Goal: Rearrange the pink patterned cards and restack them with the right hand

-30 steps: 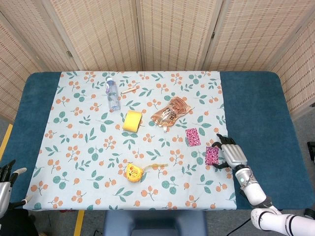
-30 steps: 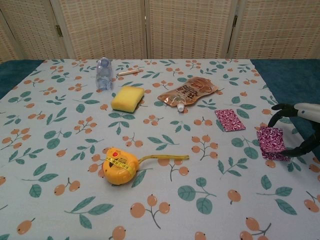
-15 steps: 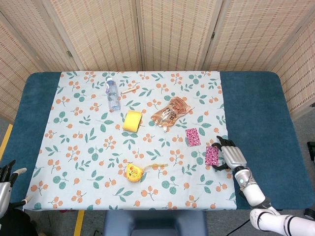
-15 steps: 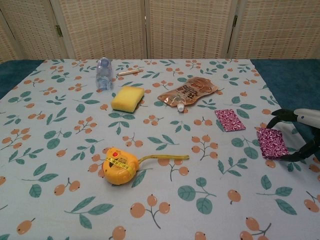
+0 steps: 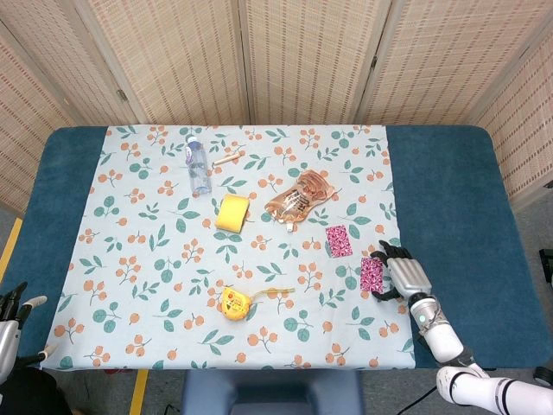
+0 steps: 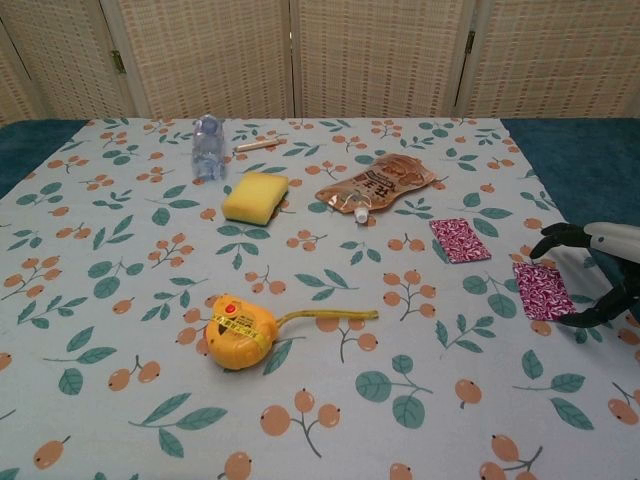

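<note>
Chest view shows my right hand (image 6: pixel 600 275) at the right edge of the leaf-and-berry cloth (image 6: pixel 120 250), its dark fingers (image 6: pixel 560 237) curved and spread apart around the near pink card (image 6: pixel 541 290). Whether the fingertips touch that card's edges I cannot tell; the card lies flat on the cloth and I am not lifting it. It is a small rectangle, magenta with a fine pale pattern. The other pink card (image 6: pixel 459 240) has the same look and lies flat a little farther back and to the left, apart from the first, so the two are not stacked.

From the head view the near pink card (image 5: pixel 372 273) sits just beside my right hand (image 5: pixel 404 272), and the other pink card (image 5: pixel 338 240) lies up and left of it, below the brown pouch (image 5: pixel 298 197). My left hand (image 5: pixel 12 316) hangs off the lower left corner of the surface (image 5: pixel 449 199), fingers apart, holding nothing.

A clear bottle (image 6: pixel 206 146) lies on its side at the back of the cloth; I cannot see what is in it. The brown pouch (image 6: pixel 376 184) lies flat with its white spout toward me.
</note>
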Robot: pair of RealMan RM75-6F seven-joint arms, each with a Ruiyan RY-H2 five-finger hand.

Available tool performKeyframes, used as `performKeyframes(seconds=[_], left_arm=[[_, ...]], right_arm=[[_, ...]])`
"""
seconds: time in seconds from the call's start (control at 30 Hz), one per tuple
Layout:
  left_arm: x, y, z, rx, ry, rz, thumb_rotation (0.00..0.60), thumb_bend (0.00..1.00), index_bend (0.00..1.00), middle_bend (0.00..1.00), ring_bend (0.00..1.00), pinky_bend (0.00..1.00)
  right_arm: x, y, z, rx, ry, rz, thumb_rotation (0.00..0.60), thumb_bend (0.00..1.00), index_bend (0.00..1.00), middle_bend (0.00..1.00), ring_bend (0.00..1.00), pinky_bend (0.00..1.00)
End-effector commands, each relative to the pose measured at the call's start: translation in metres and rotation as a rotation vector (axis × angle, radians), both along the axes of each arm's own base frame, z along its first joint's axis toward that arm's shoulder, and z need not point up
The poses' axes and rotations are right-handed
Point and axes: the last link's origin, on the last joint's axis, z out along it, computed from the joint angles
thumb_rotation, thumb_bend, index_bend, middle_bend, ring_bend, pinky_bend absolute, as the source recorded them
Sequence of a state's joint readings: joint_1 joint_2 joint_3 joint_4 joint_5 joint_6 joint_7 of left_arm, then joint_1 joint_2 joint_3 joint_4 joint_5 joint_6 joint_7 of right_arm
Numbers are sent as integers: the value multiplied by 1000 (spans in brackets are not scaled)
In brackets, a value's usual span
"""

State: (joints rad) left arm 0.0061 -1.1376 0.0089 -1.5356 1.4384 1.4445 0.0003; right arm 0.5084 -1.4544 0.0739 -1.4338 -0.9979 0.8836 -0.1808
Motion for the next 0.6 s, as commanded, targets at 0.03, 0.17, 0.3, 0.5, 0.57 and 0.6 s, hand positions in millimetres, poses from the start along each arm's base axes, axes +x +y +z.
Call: performKeyframes(seconds=[0.03, 0.17, 0.3, 0.5, 0.57, 0.6], left_arm=[[0, 0, 0, 0, 0, 1, 600, 192, 259, 0, 12, 0], [-1, 0, 1, 5, 2, 3, 600, 192, 259, 0, 13, 0], [-1, 1, 1, 6, 1, -1, 600, 192, 259, 0, 13, 0], [1, 0, 0, -1, 3, -4, 600, 192, 259, 0, 12, 0], [1, 0, 1, 2, 4, 0, 600, 192, 259, 0, 12, 0], [1, 0, 1, 3, 6, 2, 600, 192, 259, 0, 13, 0]], right_arm=[[2, -1, 0, -2, -1, 4, 537, 253, 166, 0, 0, 0], [9, -8, 8, -24, -7, 28, 537, 254, 161, 0, 0, 0], [27, -22, 16, -36, 24, 99, 536, 254, 160, 0, 0, 0], [58, -54, 13, -3, 128, 195, 533, 252, 161, 0, 0, 0], [66, -62, 10, 4, 148, 210, 537, 253, 161, 0, 0, 0], [70, -68, 7, 9, 161, 215, 537, 253, 161, 0, 0, 0]])
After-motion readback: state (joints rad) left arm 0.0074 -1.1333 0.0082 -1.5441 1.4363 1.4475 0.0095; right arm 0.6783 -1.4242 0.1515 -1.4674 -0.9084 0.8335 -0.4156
